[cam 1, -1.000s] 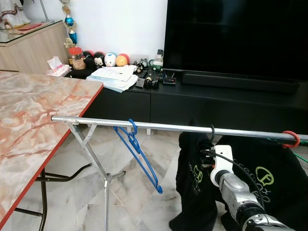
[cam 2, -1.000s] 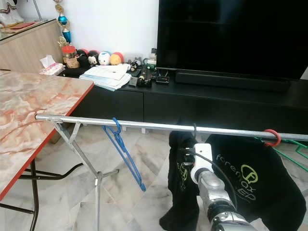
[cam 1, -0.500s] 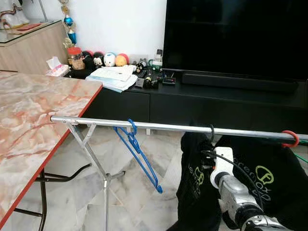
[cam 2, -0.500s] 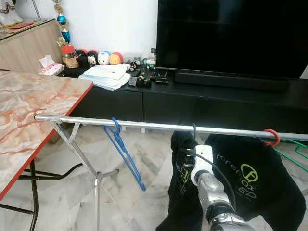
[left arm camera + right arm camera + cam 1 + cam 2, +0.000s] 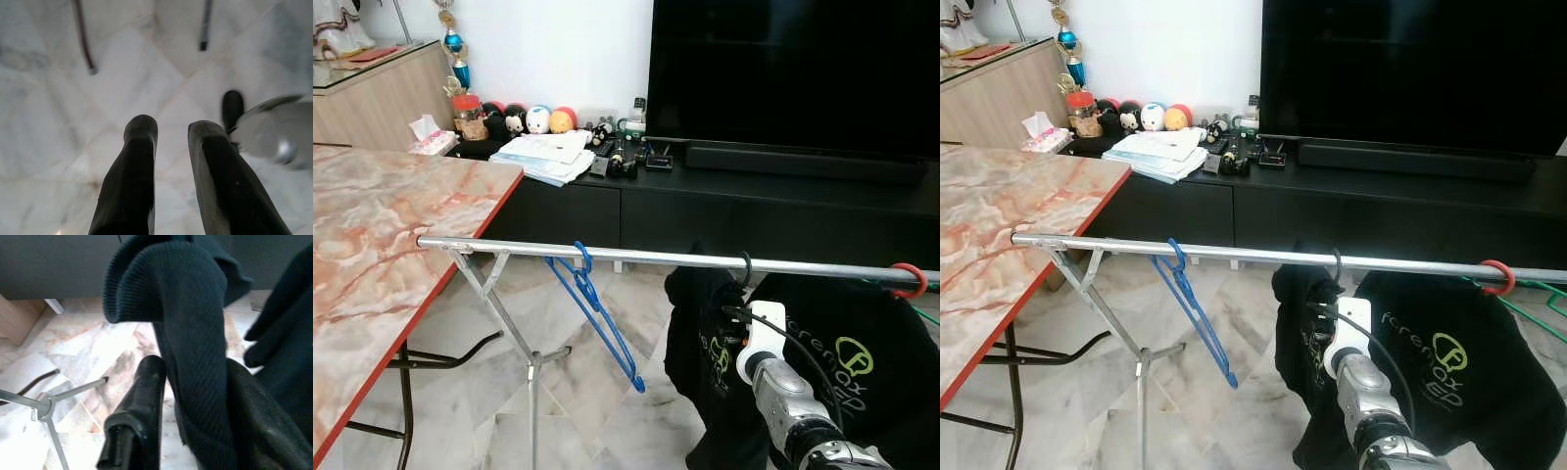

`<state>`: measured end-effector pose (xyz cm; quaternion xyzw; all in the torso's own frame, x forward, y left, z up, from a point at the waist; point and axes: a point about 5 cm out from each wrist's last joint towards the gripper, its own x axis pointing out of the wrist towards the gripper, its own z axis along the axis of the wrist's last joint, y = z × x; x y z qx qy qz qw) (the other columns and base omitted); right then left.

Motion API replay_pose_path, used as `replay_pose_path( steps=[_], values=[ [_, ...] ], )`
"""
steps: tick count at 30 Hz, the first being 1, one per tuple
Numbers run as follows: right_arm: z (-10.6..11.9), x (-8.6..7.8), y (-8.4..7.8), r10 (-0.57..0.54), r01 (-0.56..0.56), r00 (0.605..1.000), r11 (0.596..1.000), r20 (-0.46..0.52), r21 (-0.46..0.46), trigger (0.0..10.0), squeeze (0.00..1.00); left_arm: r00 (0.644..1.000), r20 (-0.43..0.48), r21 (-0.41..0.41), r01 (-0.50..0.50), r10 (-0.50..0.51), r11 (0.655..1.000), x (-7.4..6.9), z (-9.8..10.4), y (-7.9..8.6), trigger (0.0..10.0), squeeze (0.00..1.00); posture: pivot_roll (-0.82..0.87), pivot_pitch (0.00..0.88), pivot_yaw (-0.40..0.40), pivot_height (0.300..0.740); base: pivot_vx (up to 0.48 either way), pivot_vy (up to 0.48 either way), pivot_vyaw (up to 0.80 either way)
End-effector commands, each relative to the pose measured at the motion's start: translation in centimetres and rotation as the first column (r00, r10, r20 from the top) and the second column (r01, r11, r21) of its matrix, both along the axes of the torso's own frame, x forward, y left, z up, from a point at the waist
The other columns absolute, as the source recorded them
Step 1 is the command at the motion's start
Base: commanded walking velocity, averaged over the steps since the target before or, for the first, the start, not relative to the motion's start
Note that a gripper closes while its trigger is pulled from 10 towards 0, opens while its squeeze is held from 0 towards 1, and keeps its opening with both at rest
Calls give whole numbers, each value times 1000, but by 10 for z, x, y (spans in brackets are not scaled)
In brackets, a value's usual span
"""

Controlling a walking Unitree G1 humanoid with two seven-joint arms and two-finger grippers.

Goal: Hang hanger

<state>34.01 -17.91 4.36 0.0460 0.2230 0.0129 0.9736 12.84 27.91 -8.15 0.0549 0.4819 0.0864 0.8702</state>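
A silver rack rail [image 5: 656, 258] runs across in front of me. A blue hanger [image 5: 597, 308] hangs tilted on its left part. Further right, a black hanger hook [image 5: 745, 269] sits over the rail and carries a black sweatshirt [image 5: 862, 333]. My right arm's wrist [image 5: 766, 333] reaches up under the rail against the sweatshirt's left side. In the right wrist view, my right gripper [image 5: 195, 367] is open around a dark ribbed sleeve [image 5: 190, 308] that passes between its fingers. My left gripper [image 5: 171, 127] hangs over the tiled floor, fingers slightly apart and holding nothing.
A red hanger hook [image 5: 905, 282] and a green hanger [image 5: 1538, 313] sit at the rail's right end. A marble table [image 5: 372, 225] with a red edge stands left. Behind the rack are a black TV cabinet [image 5: 754, 196] and a large TV [image 5: 793, 69]. The rack's legs [image 5: 524, 362] stand on tiles.
The sweatshirt's left side has swung a little to the left with my right gripper on it. The blue hanger and rail have stayed put.
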Motion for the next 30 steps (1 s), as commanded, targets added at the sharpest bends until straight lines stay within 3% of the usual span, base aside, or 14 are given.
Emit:
replay_pose_path(
  steps=[1, 10, 13, 20, 28, 30],
  values=[
    [6, 6, 8, 9, -10, 1000, 1000, 17, 10, 0, 0, 1000, -22, 1, -11, 11, 1000, -13, 0, 10, 10000, 0, 202, 0, 67, 740, 0, 0, 0],
    [4, 5, 8, 5, -5, 1000, 1000, 10, 1, 0, 0, 999, -27, 11, -19, 19, 1000, -20, 3, 22, 10000, 0, 214, 0, 78, 740, 0, 0, 0],
    [4, 4, 7, -3, 3, 1000, 1000, 10, 1, 0, 0, 1000, -16, 4, -6, 6, 1000, -11, 3, 16, 10000, 0, 212, 0, 79, 740, 0, 0, 0],
    [0, 0, 4, -21, 21, 1000, 1000, 2, -8, 0, 0, 1000, -2, -24, 22, -22, 999, 7, -4, -19, 10000, 0, 206, 0, 71, 740, 0, 0, 0],
    [5, 2, 0, -80, 79, 993, 997, 87, 11, 0, 0, 1000, -2, -34, 19, -19, 999, 7, -9, -34, 10000, 0, 185, 0, 54, 740, 0, 0, 0],
    [10, 3, -4, -110, 110, 985, 994, 136, 7, 0, 0, 1000, -5, -34, 9, -9, 999, 0, -11, -33, 10000, 0, 180, 0, 48, 740, 0, 0, 0]
  ],
)
